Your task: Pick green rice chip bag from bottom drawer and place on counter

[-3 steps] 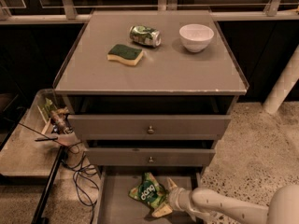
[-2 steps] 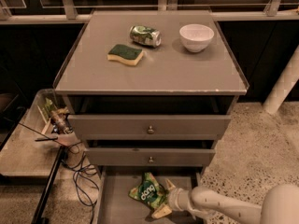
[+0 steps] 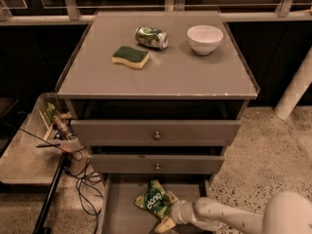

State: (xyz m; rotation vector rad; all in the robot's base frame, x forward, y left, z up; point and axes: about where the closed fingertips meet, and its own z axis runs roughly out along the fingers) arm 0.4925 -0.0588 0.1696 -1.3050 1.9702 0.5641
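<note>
The green rice chip bag (image 3: 153,201) lies in the open bottom drawer (image 3: 119,213), near its middle, logo side up. My gripper (image 3: 169,214) reaches into the drawer from the lower right on a white arm and is right against the bag's right side. The bag's lower right corner is hidden behind it. The counter (image 3: 195,74) is the grey cabinet top above.
On the counter are a green-and-yellow sponge (image 3: 130,56), a green can (image 3: 151,37) on its side and a white bowl (image 3: 204,38). The two upper drawers (image 3: 157,130) stick out above the bottom one. A tray of clutter and cables (image 3: 58,130) sits to the left. A white post (image 3: 295,89) stands at the right.
The bag and the gripper have hardly moved. The arm's white elbow shows larger at the lower right.
</note>
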